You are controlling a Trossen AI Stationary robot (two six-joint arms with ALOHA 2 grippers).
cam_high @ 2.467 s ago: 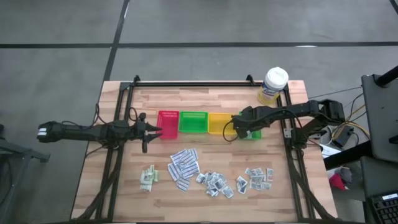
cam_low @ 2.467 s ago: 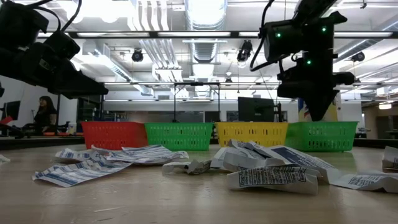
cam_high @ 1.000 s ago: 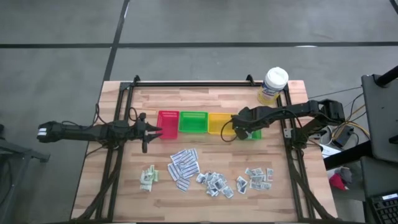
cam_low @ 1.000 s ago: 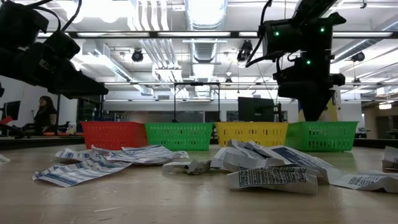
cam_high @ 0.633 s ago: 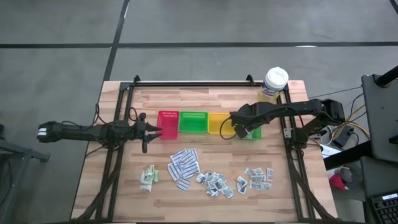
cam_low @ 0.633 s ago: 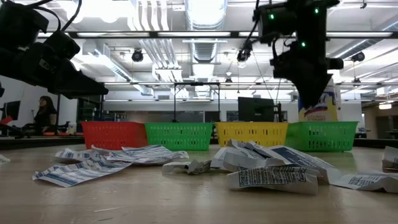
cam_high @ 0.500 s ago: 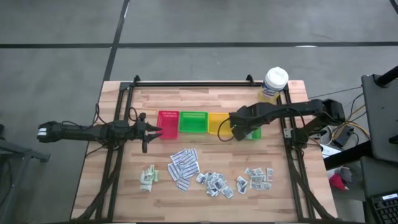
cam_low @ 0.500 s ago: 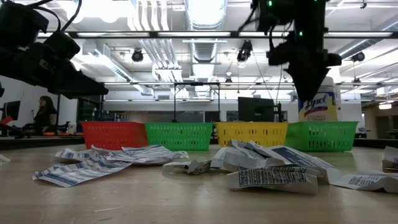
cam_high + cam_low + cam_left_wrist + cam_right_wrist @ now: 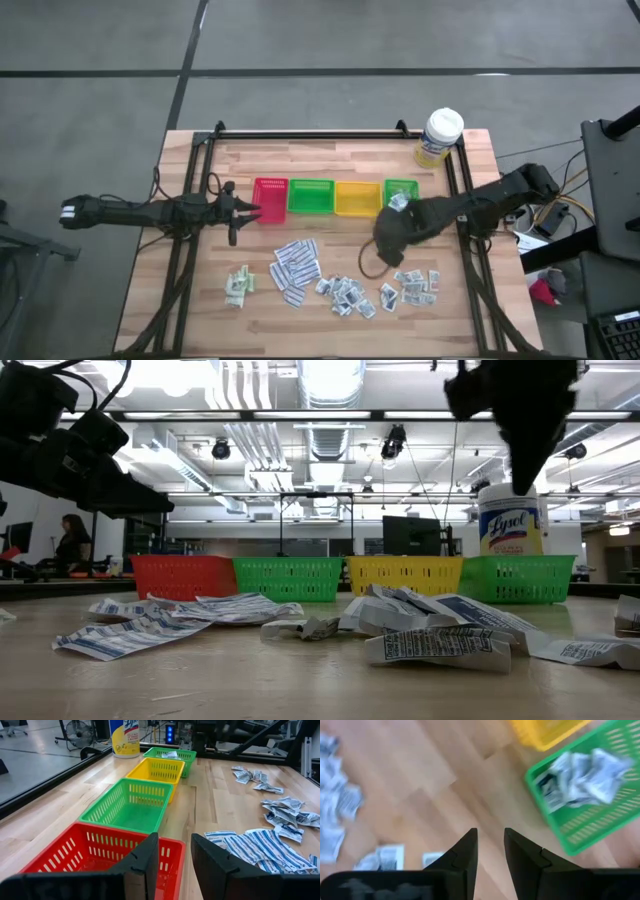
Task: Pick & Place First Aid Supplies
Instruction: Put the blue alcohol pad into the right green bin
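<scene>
First aid supplies (image 9: 345, 288): loose paper packets lie in four clusters along the tabletop's near edge, a pale green-white group (image 9: 238, 285) toward the near-left corner, long blue-printed white strips (image 9: 294, 267), small grey-white squares (image 9: 346, 294), and printed sachets (image 9: 412, 284) toward the near-right corner. A few packets (image 9: 580, 772) already lie in the right-hand green tray (image 9: 401, 191).

Step in hand, as judged: between a delivery and the next pick. The right gripper (image 9: 490, 851) hangs empty above bare wood between the tray row and the near-right sachets, its fingers set slightly apart with nothing between them. The next move calls for descending onto a single sachet and closing on that one alone, without dragging its neighbours.

The left gripper (image 9: 172, 855) waits at the red tray (image 9: 270, 198) near the table's left edge, its fingers likewise slightly parted and holding nothing. The green tray (image 9: 311, 196) and yellow tray (image 9: 355, 197) stand between the two end trays.

Legible writing: "Lysol" on the white-lidded tub (image 9: 510, 518) by the far-right corner. The packet print is too small to read.
</scene>
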